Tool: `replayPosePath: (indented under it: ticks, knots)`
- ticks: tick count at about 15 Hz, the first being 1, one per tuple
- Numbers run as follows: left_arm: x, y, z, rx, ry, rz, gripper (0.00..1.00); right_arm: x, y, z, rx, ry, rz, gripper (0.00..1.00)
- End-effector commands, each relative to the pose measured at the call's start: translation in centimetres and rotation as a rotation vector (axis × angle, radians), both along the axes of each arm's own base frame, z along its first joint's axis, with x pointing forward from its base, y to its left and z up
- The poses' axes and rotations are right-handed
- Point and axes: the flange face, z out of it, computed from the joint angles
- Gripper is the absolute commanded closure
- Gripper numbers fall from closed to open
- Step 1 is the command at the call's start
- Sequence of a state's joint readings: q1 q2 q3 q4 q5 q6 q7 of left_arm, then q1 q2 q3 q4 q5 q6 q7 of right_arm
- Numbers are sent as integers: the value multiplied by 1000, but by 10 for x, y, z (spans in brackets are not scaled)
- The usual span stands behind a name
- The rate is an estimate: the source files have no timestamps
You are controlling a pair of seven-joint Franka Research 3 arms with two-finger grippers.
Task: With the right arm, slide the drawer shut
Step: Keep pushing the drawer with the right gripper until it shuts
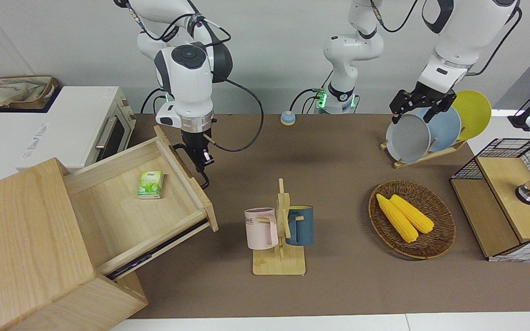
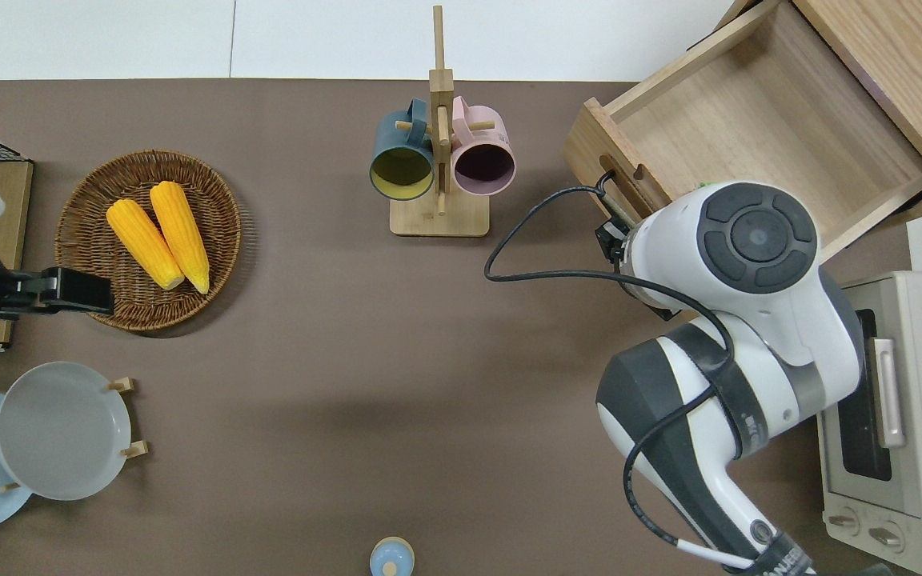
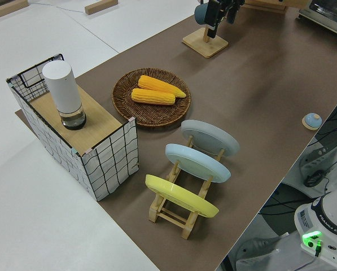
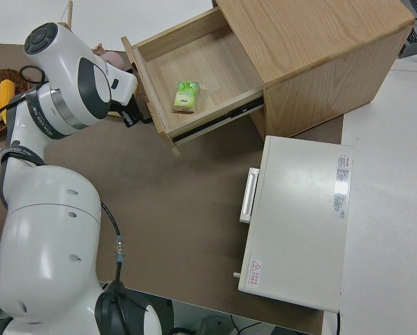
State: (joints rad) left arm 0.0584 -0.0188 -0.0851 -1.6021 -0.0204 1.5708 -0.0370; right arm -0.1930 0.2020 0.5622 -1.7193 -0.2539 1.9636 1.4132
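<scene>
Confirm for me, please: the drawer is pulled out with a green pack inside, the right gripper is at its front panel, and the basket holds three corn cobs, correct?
Not quite: the basket holds two corn cobs, not three, as the front view shows. The rest stands: the drawer is pulled out with a green pack inside, and the right gripper is at its front panel.

Brown-topped table against a plain pale wall, white surfaces all round.

A brown mat (image 1: 338,193) covers the table, and white tabletop (image 2: 189,40) shows along the edge farthest from the robots. A plain light-grey wall (image 1: 283,46) rises past the arm bases, evenly lit with soft shadows on the mat. At the right arm's end sits a white toaster oven (image 4: 295,223), and in the corner past it a brown basket (image 1: 16,92) holds crumpled paper.
</scene>
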Motion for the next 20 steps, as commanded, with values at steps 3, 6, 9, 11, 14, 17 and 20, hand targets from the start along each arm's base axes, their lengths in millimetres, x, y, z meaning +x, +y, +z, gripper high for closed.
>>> replayPosePath:
  ticks: [3,6,9,11,14,17,20]
  knots:
    - [-3,0,5,13,-5,-9,5,22,-22,0,-11,-10,-40,1000]
    - [-3,1,5,13,-5,-7,2,29,-34,-1,-13,-19,-50,1000]
    - [-3,1,4,13,-4,-6,2,36,-47,-3,-12,-20,-54,1000]
    - [-3,0,5,13,-5,-9,2,39,-61,-2,-14,-23,-65,1000]
    - [-3,0,4,13,-4,-9,5,49,-82,-2,-16,-36,-69,1000]
    - [-3,0,5,13,-5,-9,5,54,-98,-3,-13,-46,-87,1000]
    - [-3,1,4,13,-4,-8,5,59,-116,-4,-18,-60,-80,1000]
